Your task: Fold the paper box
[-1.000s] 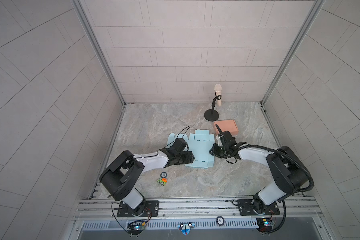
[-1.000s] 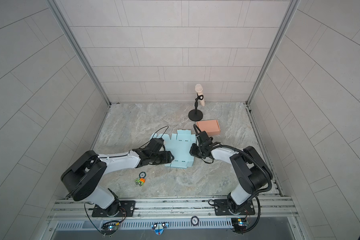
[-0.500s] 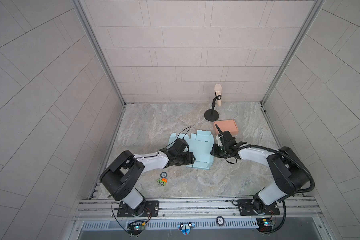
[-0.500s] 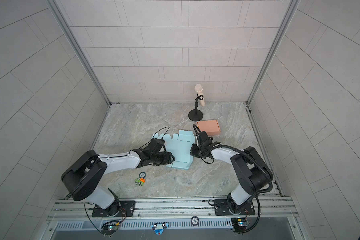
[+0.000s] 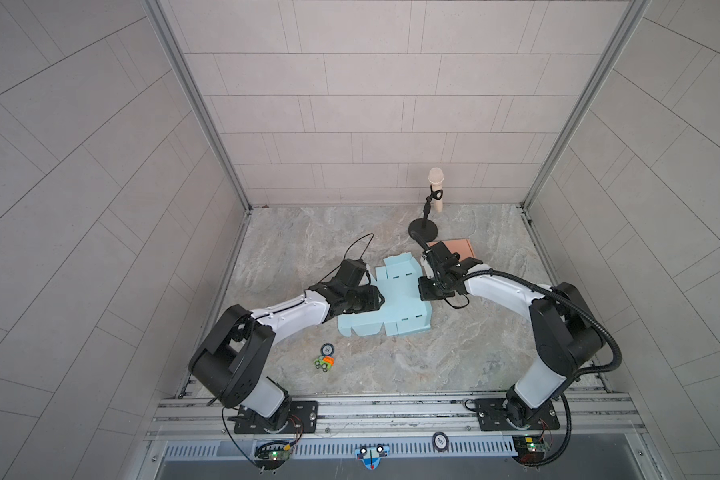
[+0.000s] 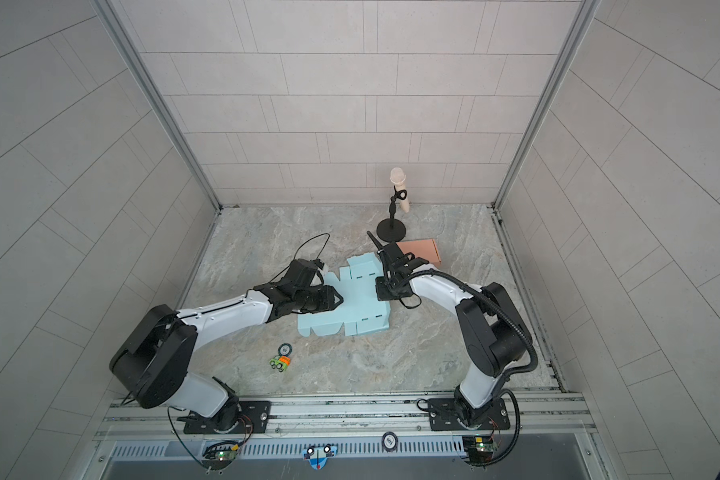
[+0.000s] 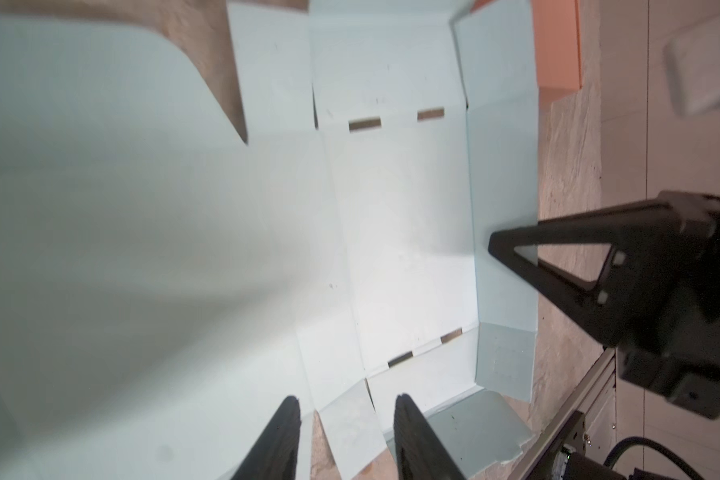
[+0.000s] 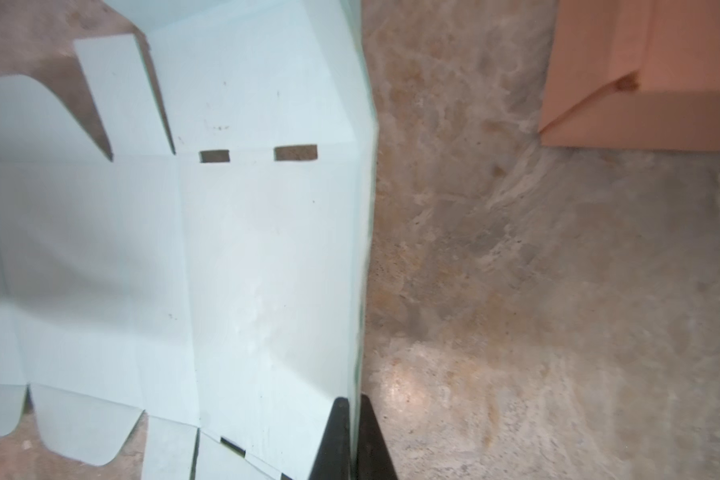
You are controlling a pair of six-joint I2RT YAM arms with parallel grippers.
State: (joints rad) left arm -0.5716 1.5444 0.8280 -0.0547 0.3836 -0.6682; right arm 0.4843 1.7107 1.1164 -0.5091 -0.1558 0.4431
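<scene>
Nearest the rail, on the marble table [image 5: 391, 374], a small toy car [image 5: 324, 363] and a round disc [image 5: 327, 348] lie well apart from the work. Beyond them the paper box [image 5: 391, 309], a pale blue die-cut sheet, lies mostly flat at the middle of the table, between the two claws. The left gripper [image 7: 346, 399] reaches over the sheet's left edge. In the left wrist view its fingers stand apart, partly open, with a flap showing in the gap and nothing clamped. The right gripper [image 8: 352, 399] sits at the sheet's right edge with its jaws shut on the side panel, which stands up from the table as a thin wall between the fingers. Farther back an orange box [image 5: 460, 248] rests just behind the right wrist, and a microphone [image 5: 436, 183] on a stand rises near the back wall. Against a second ago, the right claw has closed on that panel, the left claw's fingers have drawn closer together, and the sheet has turned, its left end swinging toward the rail.
</scene>
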